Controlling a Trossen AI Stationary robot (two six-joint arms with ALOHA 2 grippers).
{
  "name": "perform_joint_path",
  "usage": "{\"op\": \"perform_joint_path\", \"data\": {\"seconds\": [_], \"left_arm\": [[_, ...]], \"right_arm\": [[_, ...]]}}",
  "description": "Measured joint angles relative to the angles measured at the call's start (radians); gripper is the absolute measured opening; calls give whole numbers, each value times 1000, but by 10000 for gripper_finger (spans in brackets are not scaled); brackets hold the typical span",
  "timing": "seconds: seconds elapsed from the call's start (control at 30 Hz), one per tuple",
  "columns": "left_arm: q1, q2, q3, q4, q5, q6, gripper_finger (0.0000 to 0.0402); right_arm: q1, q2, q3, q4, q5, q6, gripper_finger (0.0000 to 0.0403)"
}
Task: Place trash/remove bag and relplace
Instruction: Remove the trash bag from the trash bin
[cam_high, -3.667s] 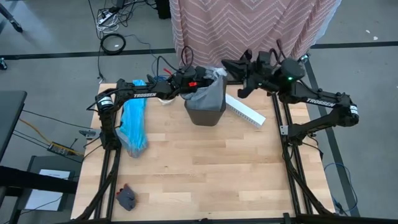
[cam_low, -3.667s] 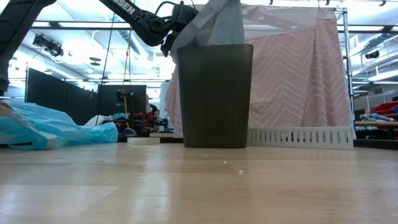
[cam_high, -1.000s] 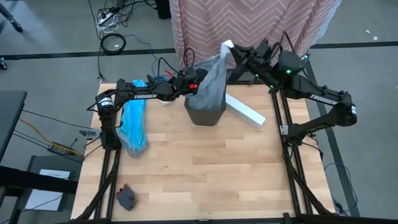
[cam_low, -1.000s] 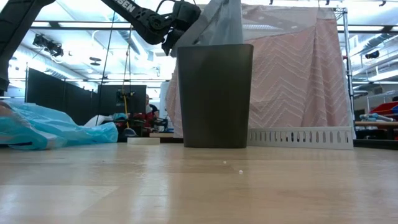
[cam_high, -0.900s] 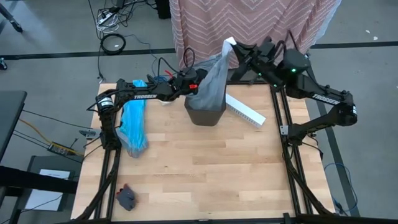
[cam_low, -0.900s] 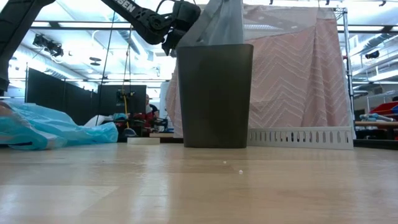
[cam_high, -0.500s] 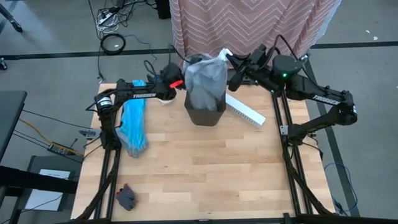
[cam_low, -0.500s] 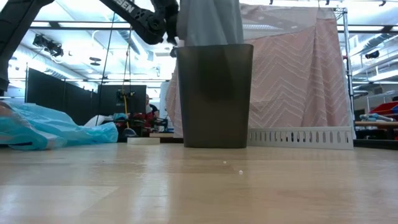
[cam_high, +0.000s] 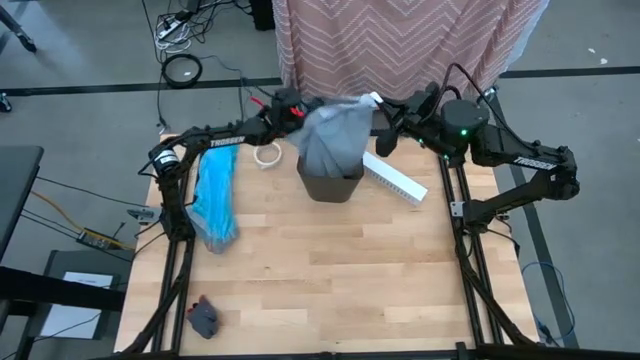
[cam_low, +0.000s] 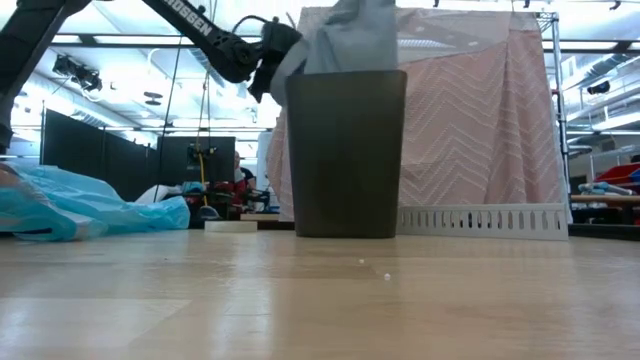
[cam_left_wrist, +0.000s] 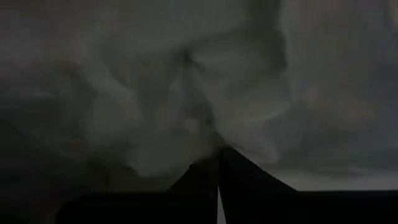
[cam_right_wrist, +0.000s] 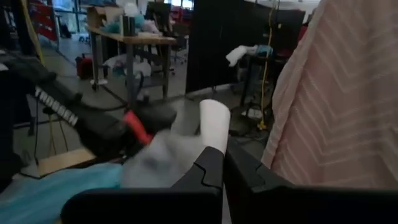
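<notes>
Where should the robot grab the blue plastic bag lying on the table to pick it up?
Probably at a raised, crumpled fold of the translucent turquoise-blue plastic bag, coming straight down from above. It lies flat and stretched out along the wooden table, so a bunched ridge likely gives a gripper something to pinch.

The dark left arm reaches from the table's left edge toward the dark grey plastic bin, its left gripper pinched tight on the thin light grey plastic bag just above the bin's left rim. The dark right arm stretches in from the opposite side, its right gripper clamped on the same bag above the bin's right rim.
</notes>
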Motion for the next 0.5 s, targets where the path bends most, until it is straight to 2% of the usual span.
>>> {"op": "perform_joint_path", "data": {"seconds": [0.2,0.27,0.33,0.43,0.5], "left_arm": [[55,-49,3,227,60,-160,8],[72,-57,3,231,55,-157,8],[87,-59,3,183,61,-123,8],[82,-62,3,-10,59,-120,8],[65,-60,2,-132,69,-38,8]], "right_arm": [[16,-6,0,-44,13,28,0],[25,-4,0,-65,11,39,0],[33,-3,0,-81,10,49,0],[46,-3,0,-69,9,45,0],[54,-3,0,-51,9,32,0]]}}
